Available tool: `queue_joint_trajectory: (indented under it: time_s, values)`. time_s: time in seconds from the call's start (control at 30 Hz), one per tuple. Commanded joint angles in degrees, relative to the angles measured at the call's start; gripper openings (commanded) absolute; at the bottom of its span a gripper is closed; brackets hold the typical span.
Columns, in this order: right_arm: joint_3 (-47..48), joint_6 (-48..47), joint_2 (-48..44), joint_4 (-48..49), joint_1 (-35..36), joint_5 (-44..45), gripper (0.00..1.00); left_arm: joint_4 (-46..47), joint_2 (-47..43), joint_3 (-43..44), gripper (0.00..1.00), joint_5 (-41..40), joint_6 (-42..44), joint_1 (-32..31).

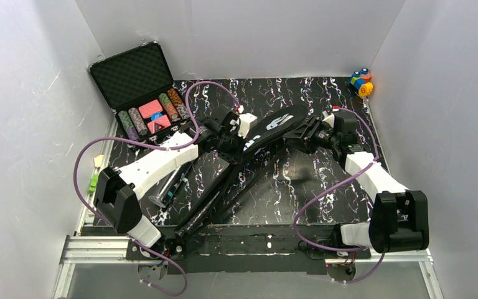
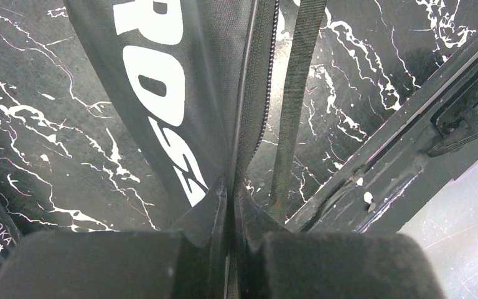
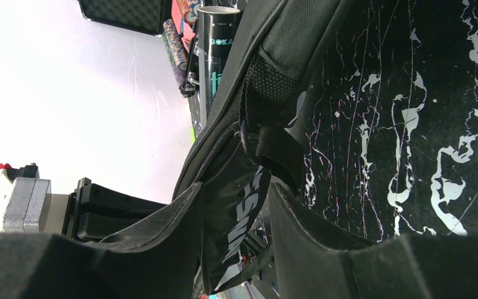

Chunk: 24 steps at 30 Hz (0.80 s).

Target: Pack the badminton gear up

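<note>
Bag: the black bag [image 1: 274, 128] lay slantwise across the table [image 1: 311, 193]. Its wide head was toward the far side, its narrow end toward my bases, and its white lettering faced up.
Left gripper: my left gripper [image 2: 230, 205] sat at the left side of the bag's head. It was pressed together on the zipper edge, with the fabric pinched between my pads [image 2: 199, 218].
Right gripper: my right gripper [image 3: 236, 212] sat at the right end of the bag's head. Its fingers were spread, with the bag's end and a strap between them. I could not tell whether the pads touched it.
Tube: the dark tube [image 1: 168, 187] lay on the table just left of the bag's narrow part, below my left arm.
Case: the open case [image 1: 143, 93] of chips stood beyond the bag's head, to the far left.
Blocks: the toy blocks [image 1: 361, 82] sat well apart from the bag, to the far right.
</note>
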Motion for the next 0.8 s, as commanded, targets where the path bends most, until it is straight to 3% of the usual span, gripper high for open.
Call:
queue_joint_trajectory:
  time_s: [0.0,0.37,0.63,0.77]
  values:
    - [-0.01,1.03,0.02,2.76,-0.20,-0.20,0.51,2.36,-4.13,1.35,0.00,1.83,-0.02,-0.03]
    - [-0.03,2.98,2.39,6.29,-0.20,2.62,0.52,2.25,-3.96,1.64,0.00,2.53,-0.11,-0.08]
    - [0.73,0.16,2.96,3.17,-0.14,8.18,0.54,2.10,-4.32,1.44,0.00,2.88,-0.11,-0.04]
    - [0.25,1.09,2.52,6.82,-0.15,8.50,0.55,2.10,-4.15,1.61,0.00,3.28,-0.20,-0.02]
